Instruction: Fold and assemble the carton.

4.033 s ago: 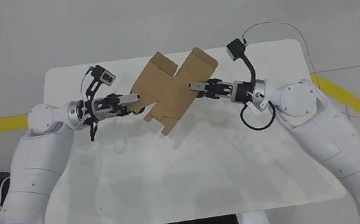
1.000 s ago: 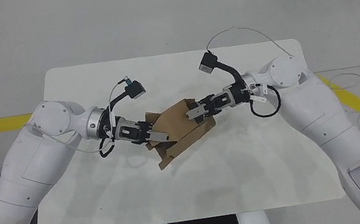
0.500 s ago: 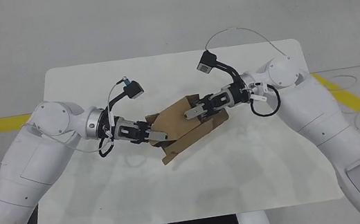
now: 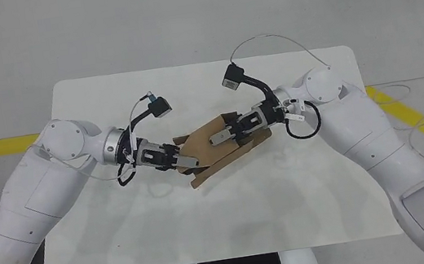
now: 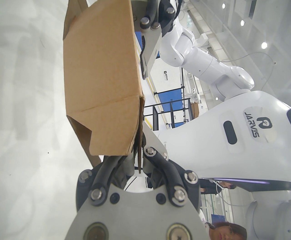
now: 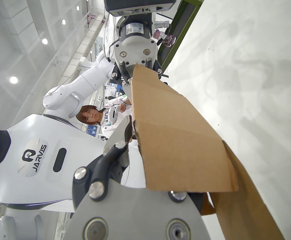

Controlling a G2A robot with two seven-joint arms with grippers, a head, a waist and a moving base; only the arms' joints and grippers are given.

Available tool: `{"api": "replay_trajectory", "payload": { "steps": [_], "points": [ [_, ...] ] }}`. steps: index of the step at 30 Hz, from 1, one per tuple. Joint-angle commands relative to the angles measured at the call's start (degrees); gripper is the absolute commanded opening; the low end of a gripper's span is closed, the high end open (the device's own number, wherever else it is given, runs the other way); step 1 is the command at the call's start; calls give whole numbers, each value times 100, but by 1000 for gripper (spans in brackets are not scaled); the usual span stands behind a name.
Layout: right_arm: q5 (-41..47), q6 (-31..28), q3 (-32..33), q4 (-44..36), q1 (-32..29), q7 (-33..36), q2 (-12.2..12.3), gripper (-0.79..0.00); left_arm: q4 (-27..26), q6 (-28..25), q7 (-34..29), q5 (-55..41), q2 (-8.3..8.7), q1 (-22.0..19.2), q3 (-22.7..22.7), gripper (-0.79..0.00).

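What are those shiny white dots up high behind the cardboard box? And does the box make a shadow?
Left wrist view: the dots are ceiling lamps, glaring bright behind the carton. Right wrist view: more of them glow the same way up high. Top view: the light is even with no glare, so the carton leaves only a faint, soft shadow on the white table.

"JARVIS" legible on the white robot body. Small dark logo on a white wall panel (image 5: 169, 83) and a printed label (image 6: 134, 28) on the left wrist, both too fine to read. Carton (image 5: 100, 68) faces plain brown.
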Motion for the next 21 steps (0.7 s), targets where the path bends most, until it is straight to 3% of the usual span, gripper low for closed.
{"api": "replay_trajectory", "payload": {
  "steps": [1,3,9,12,13,14,21],
  "points": [
    [3,0,-5,11,2,0,-7,-739,1,-8,8,4,8,-13,24,-785],
    [15,6,-8,9,0,6,-14,-785,2,-19,19,-3,14,-24,46,-785],
    [6,4,-2,12,-11,4,-21,-785,21,-44,45,-44,34,-53,102,-785],
    [-20,-13,20,53,-20,-13,-19,-785,36,-68,69,-137,44,-52,103,-394],
    [-45,-24,25,69,-23,-24,-18,-785,23,-75,75,-205,47,-43,97,-71],
    [-56,-34,30,78,-29,-34,-18,-785,10,-67,68,-287,51,-32,88,0],
    [-182,-140,67,162,-52,-140,-30,-785,-93,159,-159,-1163,35,84,-153,0]
  ]
}}
